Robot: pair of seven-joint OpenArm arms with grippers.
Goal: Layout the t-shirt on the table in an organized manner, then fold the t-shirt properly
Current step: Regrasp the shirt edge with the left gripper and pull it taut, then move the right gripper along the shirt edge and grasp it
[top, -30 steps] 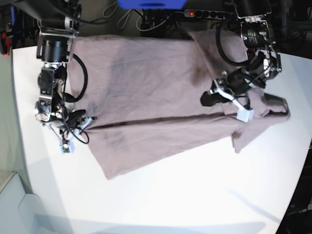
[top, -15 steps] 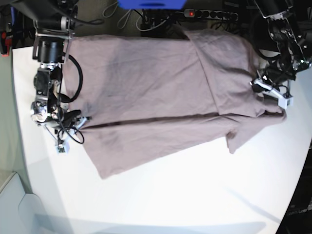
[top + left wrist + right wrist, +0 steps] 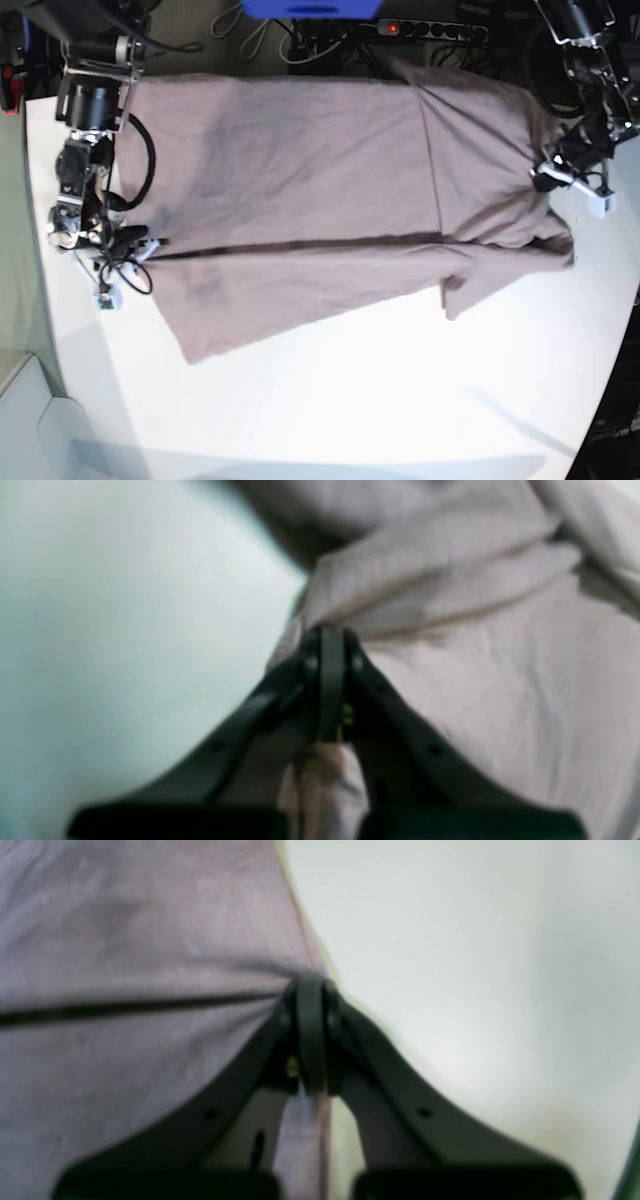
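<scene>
Soft, light t-shirt [image 3: 320, 190] across the table [image 3: 380, 400]: my left gripper [image 3: 325, 645] and right gripper [image 3: 310, 990] each pinch an edge; limp cloth, best taken at hems.

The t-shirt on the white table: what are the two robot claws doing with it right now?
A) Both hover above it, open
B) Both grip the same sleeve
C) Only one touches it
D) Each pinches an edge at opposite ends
D: the left gripper and right gripper are each shut on an edge of the t-shirt, at opposite ends.
</scene>
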